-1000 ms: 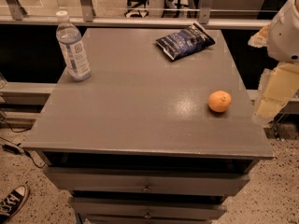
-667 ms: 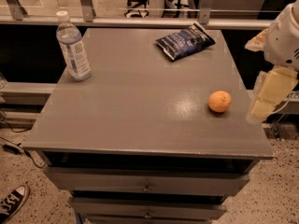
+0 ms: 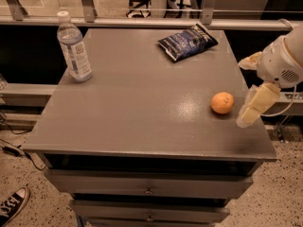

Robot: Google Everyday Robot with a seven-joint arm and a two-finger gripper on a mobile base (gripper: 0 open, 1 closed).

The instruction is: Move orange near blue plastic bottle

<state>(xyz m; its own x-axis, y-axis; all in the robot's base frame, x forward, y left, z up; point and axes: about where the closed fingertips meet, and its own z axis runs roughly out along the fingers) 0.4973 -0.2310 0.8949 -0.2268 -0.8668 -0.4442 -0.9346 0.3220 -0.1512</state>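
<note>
The orange (image 3: 222,102) sits on the gray table (image 3: 142,108). It is close to the table's right edge and a bit toward the front. It is round and has a small dark mark on its skin. Nothing is holding it.

The gripper (image 3: 243,92) is just to the right of the orange, over the right edge of the table. Its two pale fingers (image 3: 254,107) are spread apart. One finger is higher up and farther back than the orange. The other hangs down beside the orange. That lower finger is near the orange, but it does not touch it. There is nothing between the fingers. The big white round part of the arm (image 3: 283,60) is up and to the right of the orange.

The blue plastic bottle (image 3: 74,48) stands upright far to the left of the orange and farther back. It has a white cap and a pale label. The bottle and the orange are well apart.

A dark blue snack bag (image 3: 187,42) lies flat behind the orange and a little to its left.

Below the orange, under the table top, are drawers (image 3: 149,190) with small knobs. Far down and to the left of the orange, a black and white shoe (image 3: 12,206) rests on the speckled floor.
</note>
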